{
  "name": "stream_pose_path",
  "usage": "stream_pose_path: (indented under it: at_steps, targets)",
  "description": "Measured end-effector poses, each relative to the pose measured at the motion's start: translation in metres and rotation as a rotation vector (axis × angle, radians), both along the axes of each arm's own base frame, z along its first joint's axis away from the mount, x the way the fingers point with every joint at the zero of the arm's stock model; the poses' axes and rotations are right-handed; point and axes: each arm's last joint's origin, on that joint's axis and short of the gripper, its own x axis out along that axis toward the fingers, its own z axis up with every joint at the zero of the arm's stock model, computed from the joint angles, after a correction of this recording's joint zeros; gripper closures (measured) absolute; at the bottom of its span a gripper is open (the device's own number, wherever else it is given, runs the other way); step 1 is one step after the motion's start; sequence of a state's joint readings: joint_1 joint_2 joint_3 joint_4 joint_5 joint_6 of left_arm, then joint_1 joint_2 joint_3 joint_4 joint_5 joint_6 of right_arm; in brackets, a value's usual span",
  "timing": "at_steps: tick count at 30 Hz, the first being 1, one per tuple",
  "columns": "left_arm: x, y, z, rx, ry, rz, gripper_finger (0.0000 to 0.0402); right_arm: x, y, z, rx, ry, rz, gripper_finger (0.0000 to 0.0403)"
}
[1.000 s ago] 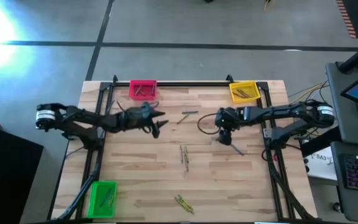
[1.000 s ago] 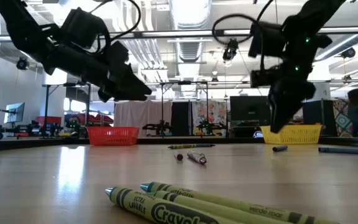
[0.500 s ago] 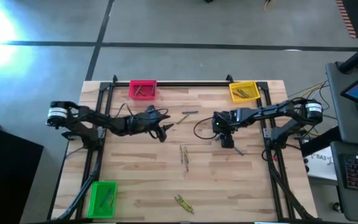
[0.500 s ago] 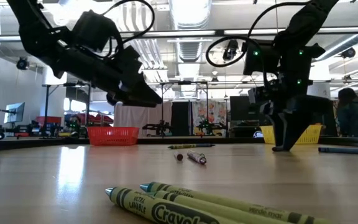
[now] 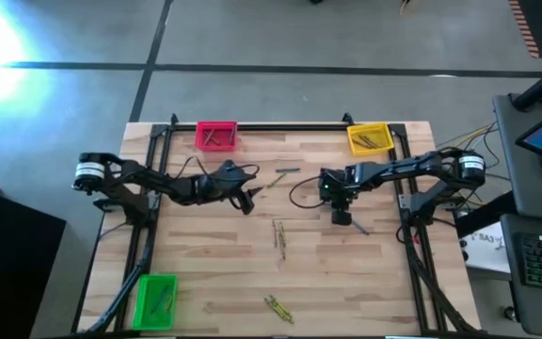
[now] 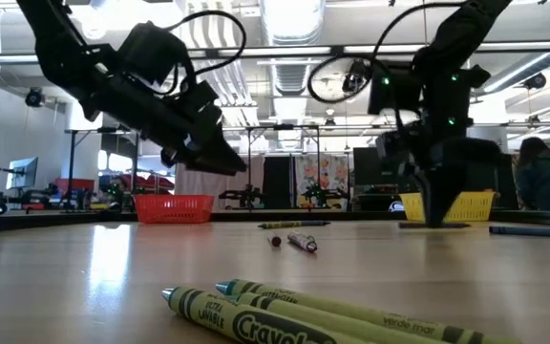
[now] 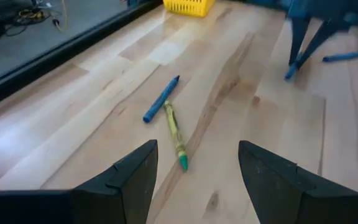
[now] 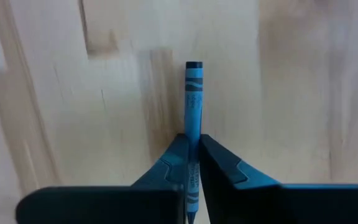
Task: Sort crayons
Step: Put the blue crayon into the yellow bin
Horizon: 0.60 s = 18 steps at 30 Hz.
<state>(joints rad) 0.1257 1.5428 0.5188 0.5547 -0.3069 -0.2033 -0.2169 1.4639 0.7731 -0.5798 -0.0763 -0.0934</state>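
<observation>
Wooden table (image 5: 205, 273) (crayons (image 5: 278, 234), three bins (image 5: 155, 299))

Dark arms — looped cables (silver-collared)

"Crayola" legible on wrapper of nearest olive crayons (image 6: 285, 315), low view foreground.

A blue crayon (image 8: 193, 130) with darker wavy label bands lies on the pale, light-and-tan striped wooden table (image 5: 205, 273). A red-pink bin (image 5: 216, 137) and yellow bin (image 5: 369, 139) sit along the far edge, a green bin (image 5: 156, 300) at the near left corner.
</observation>
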Motion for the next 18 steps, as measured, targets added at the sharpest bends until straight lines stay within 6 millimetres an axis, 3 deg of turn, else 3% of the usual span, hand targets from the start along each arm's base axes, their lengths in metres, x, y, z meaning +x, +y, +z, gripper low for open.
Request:
stream_pose_path:
  at_steps: [5, 11, 18]
  targets:
    - [-0.006, 0.0, -0.019, 0.037, 0.108, 0.018, 0.0194, 0.008, -0.006, 0.021, -0.113, -0.131, -0.206, 0.0388]
    - [-0.006, 0.009, -0.045, 0.145, 0.24, 0.127, 0.0194, 0.002, -0.018, 0.04, -0.342, -0.221, -0.475, 0.0388]
    - [0.011, 0.034, -0.059, 0.116, 0.275, 0.1, 0.0194, -0.016, -0.072, 0.083, -0.477, -0.289, -0.756, 0.0389]
